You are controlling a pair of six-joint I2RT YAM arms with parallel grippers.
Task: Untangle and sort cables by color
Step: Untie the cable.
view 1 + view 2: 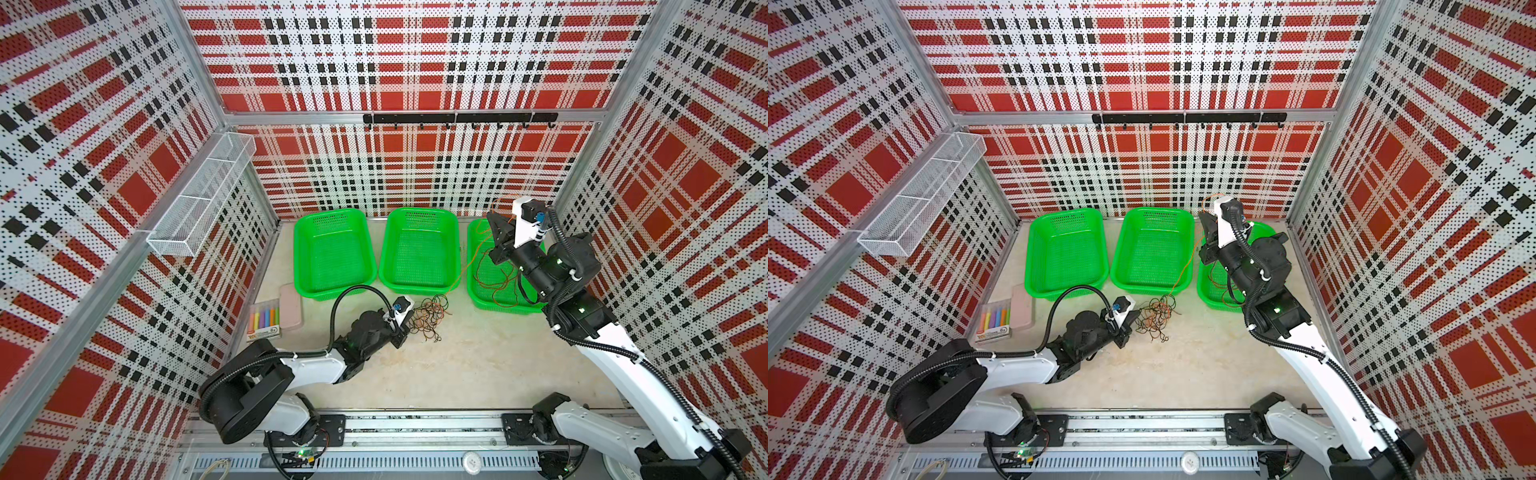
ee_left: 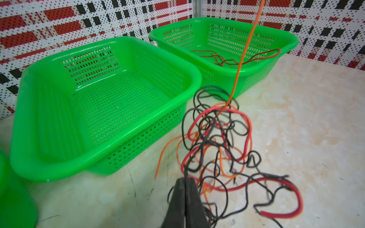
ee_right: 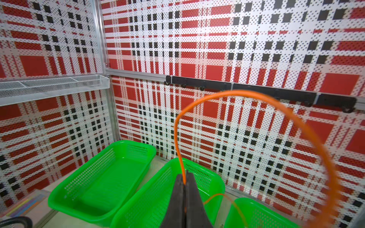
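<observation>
With the right gripper (image 3: 185, 178) clamped on an orange cable (image 3: 217, 94) raised over a basket (image 1: 498, 306) and the left gripper (image 2: 185, 178) pinching the tangle (image 1: 428, 318) on the table (image 1: 478, 365), the cable, probably snagged in that tangle, could have dragged the knot up or slipped free.

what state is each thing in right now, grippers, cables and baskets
left gripper, shut on a black strand of the cable tangle
right gripper, raised, shut on the orange cable
orange cable, slack between tangle and right gripper
cable tangle, knotted, on the table
left basket, empty
middle basket, empty
right basket, holds loose reddish-brown cables
</observation>
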